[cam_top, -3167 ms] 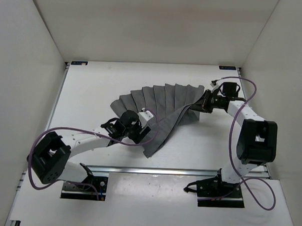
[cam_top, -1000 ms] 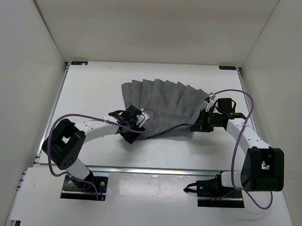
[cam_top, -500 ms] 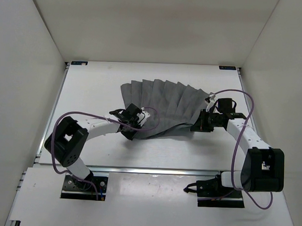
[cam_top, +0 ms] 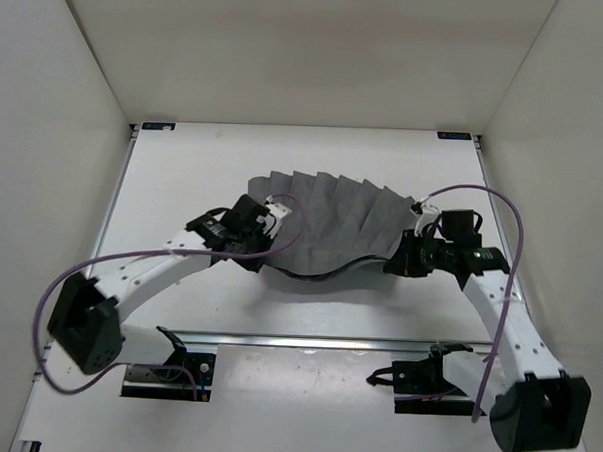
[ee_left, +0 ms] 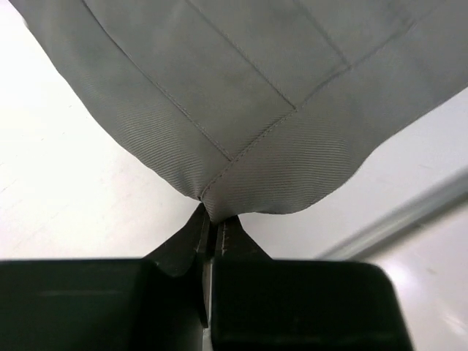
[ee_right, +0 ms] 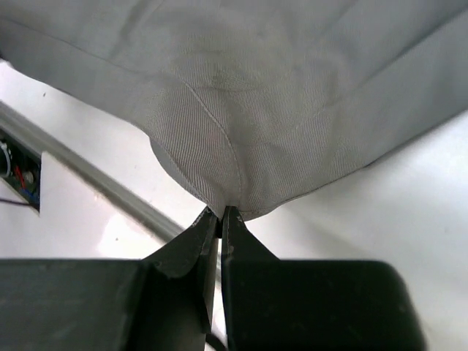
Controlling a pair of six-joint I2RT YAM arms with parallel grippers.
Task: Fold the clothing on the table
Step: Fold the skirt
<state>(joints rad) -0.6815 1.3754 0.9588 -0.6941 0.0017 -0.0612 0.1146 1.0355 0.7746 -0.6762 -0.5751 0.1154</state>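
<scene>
Your left tool (ee_left: 216, 221) is pinched shut on one near corner of the clothing (cam_top: 332, 222), and your right tool (ee_right: 221, 213) is pinched shut on the other. The dark-grey pleated garment fans across the middle of the desk (cam_top: 184, 171), its near hem apparently raised and sagging between the two grips. Expect light, limp cloth. It will likely droop wherever it is unsupported and the pleats may splay, so thin corner pinches like these suit it, provided the fabric does not slip from the tips. Bare desk lies beyond the far hem and to both sides, giving room to carry the hem forward. The metal rail (cam_top: 317, 339) runs near the grips on your side, and the walls (cam_top: 56, 125) close in left and right.
</scene>
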